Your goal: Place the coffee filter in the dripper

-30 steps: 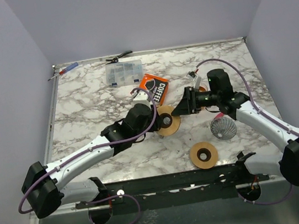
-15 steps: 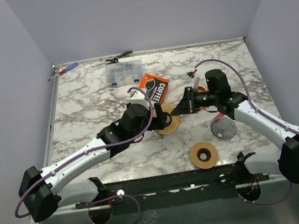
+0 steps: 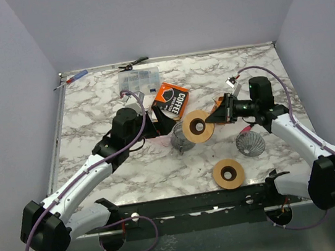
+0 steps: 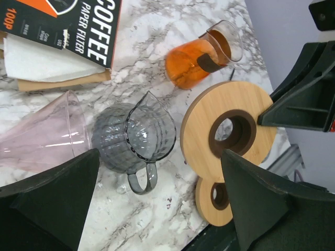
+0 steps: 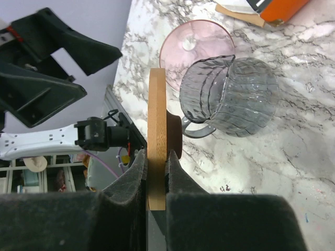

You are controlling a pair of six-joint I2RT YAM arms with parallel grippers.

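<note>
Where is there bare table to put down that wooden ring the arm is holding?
Bare marble lies at far left, between the clear parts box and the left arm; in the far right corner behind the right gripper; and near the front, left of the second wooden ring. The middle is crowded: coffee filter box, glass server, held wooden ring.

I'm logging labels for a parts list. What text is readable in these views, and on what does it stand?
"COFFEE PAPER FILTER": on the orange and black cardboard box.
"100P": same box, near its edge.
Small white print beside "100P": too small to read.
Nothing else legible.
</note>
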